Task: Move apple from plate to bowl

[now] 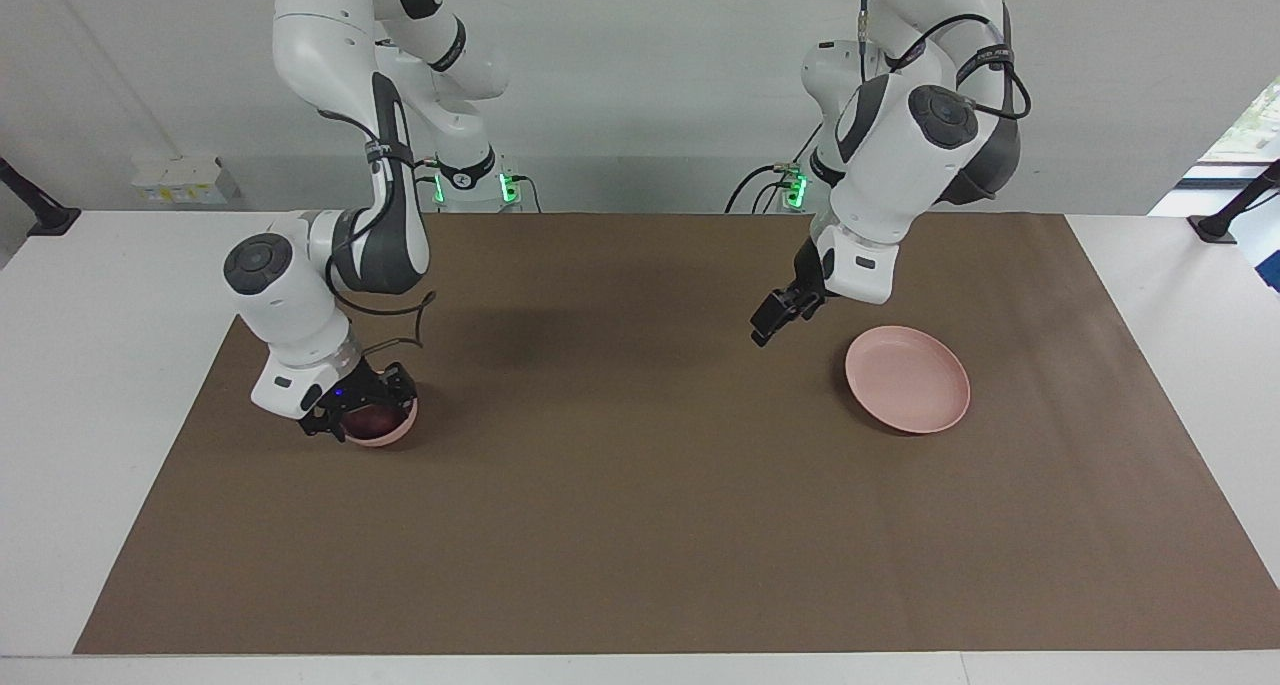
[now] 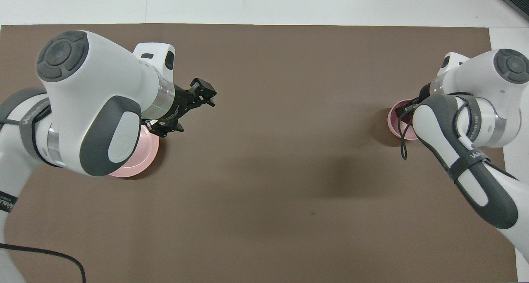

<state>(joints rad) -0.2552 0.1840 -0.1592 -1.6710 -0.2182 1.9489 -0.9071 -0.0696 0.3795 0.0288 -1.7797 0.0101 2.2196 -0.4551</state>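
Brown paper matting [image 1: 640, 485] covers most of the white desk [image 1: 110, 365] on which two Franka arms work. Nearest the robots, toward the left arm's end, the left claw [image 1: 775, 320] hangs in the air above bare matting just beside the plate [image 1: 915, 385]; seen from overhead, its dark fingers [image 2: 202, 89] stand apart with nothing between them. The plate, pale pink, wide and shallow, lies flat on the matting with nothing on it, its rim partly hidden from overhead by the left arm's wrist housing [image 2: 95, 101].

Farther from the robots, toward the right arm's end and well apart from the plate, sits the bowl [image 1: 395, 430], small, deep and pale pink. The right claw [image 1: 350, 410] is down at the bowl, its black body covering most of the rim in the facing view. The apple [image 1: 368, 422], dark red, shows inside the bowl just under the claw; from overhead only a dark red patch [image 2: 407, 117] appears within the pink rim [image 2: 392, 124], the rest hidden by the right arm's wrist and a looping black cable [image 2: 403, 144]. Whether the right claw's fingers are closed on the apple or spread clear of it cannot be told from either view.
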